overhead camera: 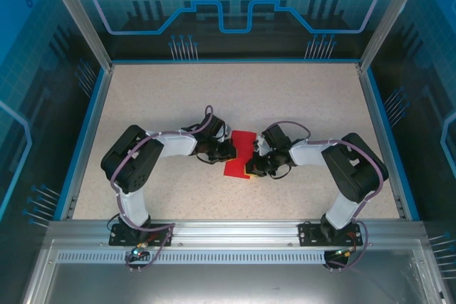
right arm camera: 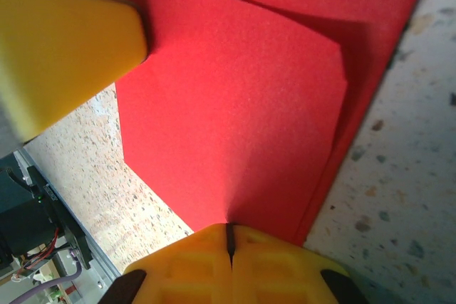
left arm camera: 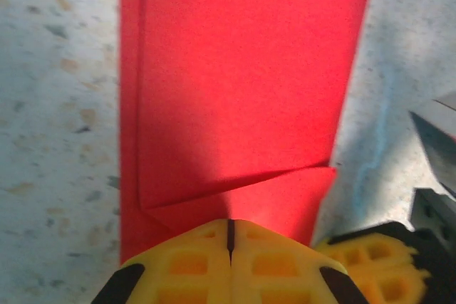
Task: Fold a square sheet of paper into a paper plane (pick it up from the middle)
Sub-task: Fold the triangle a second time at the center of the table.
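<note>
The red sheet of paper (overhead camera: 239, 149) lies partly folded at the middle of the table, between my two grippers. In the left wrist view the paper (left arm camera: 242, 69) shows a long fold down its left side and a slanted flap near my left gripper (left arm camera: 230, 224). That gripper's yellow jaws are shut, with the paper's edge puckered into their tip. My right gripper (right arm camera: 229, 229) is likewise shut on a layer of the paper (right arm camera: 235, 105), which it holds raised off the table. From above, the left gripper (overhead camera: 229, 152) and right gripper (overhead camera: 251, 167) face each other across the sheet.
The speckled beige table (overhead camera: 171, 97) has a blue rim on three sides and an aluminium rail (overhead camera: 228, 229) at the near edge. A yellow finger of the left gripper (right arm camera: 57, 40) sits close beside the right one. Open tabletop lies all around the paper.
</note>
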